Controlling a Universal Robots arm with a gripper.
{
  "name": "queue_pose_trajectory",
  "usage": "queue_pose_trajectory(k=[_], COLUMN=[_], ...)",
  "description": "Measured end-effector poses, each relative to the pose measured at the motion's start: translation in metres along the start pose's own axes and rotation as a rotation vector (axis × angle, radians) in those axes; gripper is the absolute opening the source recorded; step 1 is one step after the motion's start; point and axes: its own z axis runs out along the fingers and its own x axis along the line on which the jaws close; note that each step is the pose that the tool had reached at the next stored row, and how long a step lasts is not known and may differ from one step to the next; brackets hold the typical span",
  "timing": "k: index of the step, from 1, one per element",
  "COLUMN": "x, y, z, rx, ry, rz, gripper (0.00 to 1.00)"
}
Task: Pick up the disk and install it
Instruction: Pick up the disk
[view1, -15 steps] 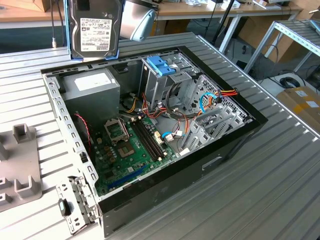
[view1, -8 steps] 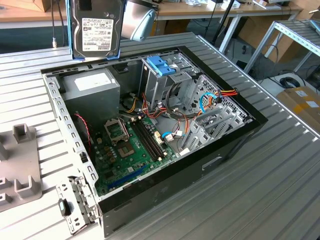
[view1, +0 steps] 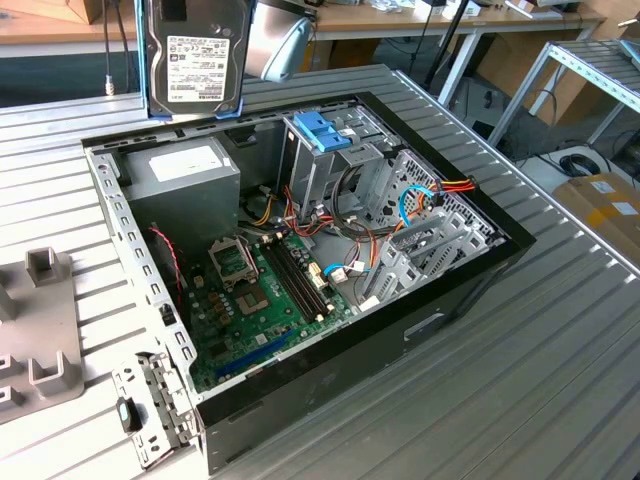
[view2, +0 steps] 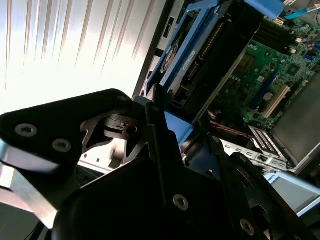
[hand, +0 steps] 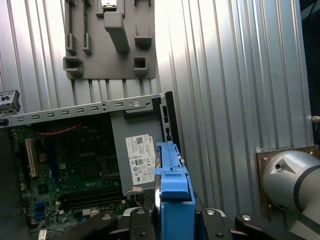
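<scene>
- Upper left of the exterior view, the disk (view1: 195, 55) hangs upright in the air. Its labelled face is toward the camera and its long axis runs up and down the frame, with the upper end cut off by the frame edge.
- Its lower edge sits just above the far rim of the open computer case (view1: 120, 215). It is over the grey box (view1: 185, 175) in the case's upper-left corner, and I judge it to be apart from both.
- The gripper (hand: 175, 217) is clamped on the disk. In the first wrist view, black jaws press on either side of the blue frame, which is seen edge-on.
- The relation that matters is to the metal cage (view1: 375, 175) with its blue latch (view1: 322, 130). The cage lies to the exterior view's right of the disk and lower in the frame, near it but apart.
- Whether the disk's upright axis matches the cage's slot cannot be told from these views.
- The motherboard (view1: 270, 290) lies lower still, well apart from the disk.
- I judge that the pick-up is done and the install is not yet done.
</scene>
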Motion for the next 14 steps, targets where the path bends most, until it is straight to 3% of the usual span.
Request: queue_pose_trajectory(k=[14], x=[-0.001], y=[-0.0074], z=[0.0002], rx=[0.0], ry=[0.0001], rz=[0.0], gripper=[0.37])
